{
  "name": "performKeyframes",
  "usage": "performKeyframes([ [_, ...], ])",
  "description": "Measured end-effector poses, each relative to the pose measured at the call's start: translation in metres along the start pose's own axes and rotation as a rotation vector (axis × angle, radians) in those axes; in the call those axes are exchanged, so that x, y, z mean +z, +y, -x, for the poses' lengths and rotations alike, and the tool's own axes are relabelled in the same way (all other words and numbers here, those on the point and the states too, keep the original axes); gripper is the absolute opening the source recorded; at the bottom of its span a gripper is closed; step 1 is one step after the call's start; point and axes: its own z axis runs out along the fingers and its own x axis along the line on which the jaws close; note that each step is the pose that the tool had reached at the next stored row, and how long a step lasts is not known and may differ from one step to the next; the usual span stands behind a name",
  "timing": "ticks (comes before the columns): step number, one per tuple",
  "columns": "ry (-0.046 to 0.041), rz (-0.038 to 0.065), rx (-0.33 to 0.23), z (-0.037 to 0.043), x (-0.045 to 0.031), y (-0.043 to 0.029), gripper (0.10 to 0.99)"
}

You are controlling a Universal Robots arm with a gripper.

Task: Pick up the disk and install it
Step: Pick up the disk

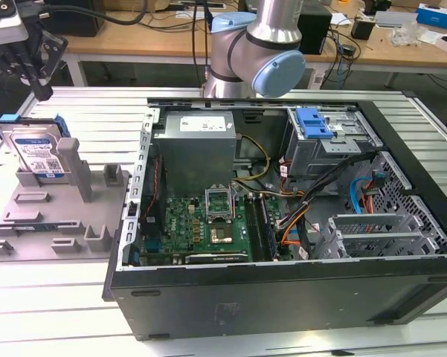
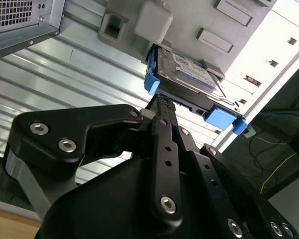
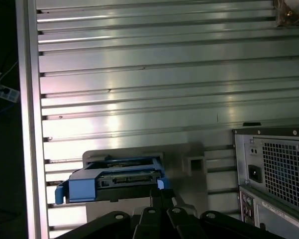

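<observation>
The disk (image 1: 36, 152), silver with a white-and-blue label and a bright blue bracket, stands on edge in a grey holder (image 1: 74, 204) at the exterior view's left. My gripper (image 1: 43, 93) hangs above and slightly behind it, apart from it, with the fingers closed together on nothing. Both wrist views look past the black fingertips (image 2: 161, 104) (image 3: 160, 193) at the disk (image 2: 189, 69) (image 3: 114, 181) a short way ahead, its blue bracket towards the camera.
An open computer case (image 1: 283, 297) lies on the slatted metal table (image 1: 89, 111) to the exterior view's right of the holder. It holds a motherboard (image 1: 208, 223), a grey power supply (image 1: 197, 149) and a drive cage with a blue latch (image 1: 312, 123). Behind stands a cluttered workbench (image 1: 387, 44).
</observation>
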Motion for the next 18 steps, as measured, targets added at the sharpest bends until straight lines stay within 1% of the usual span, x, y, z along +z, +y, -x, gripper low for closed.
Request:
performKeyframes([
  [2, 0.0006, 0.0, -0.01, -0.0001, 0.0, 0.0, 0.106],
  [3, 0.0022, 0.001, -0.044, -0.0002, -0.0001, 0.0001, 0.106],
  [7, 0.0059, 0.003, -0.13, -0.0001, 0.0001, 0.0001, 0.106],
  [8, 0.0074, 0.004, -0.163, -0.0001, 0.0003, 0.0, 0.106],
  [14, 0.0132, 0.006, -0.29, -0.0001, 0.0006, 0.0, 0.106],
  [15, 0.0143, 0.007, -0.315, -0.0001, 0.0007, 0.0, 0.106],
  [16, 0.0163, 0.008, -0.352, 0.0, 0.0007, 0.0, 0.114],
  [17, 0.0175, 0.008, -0.371, 0.0, 0.0007, 0.0, 0.114],
  [18, 0.0188, 0.009, -0.394, 0.0001, 0.0007, 0.0, 0.235],
])
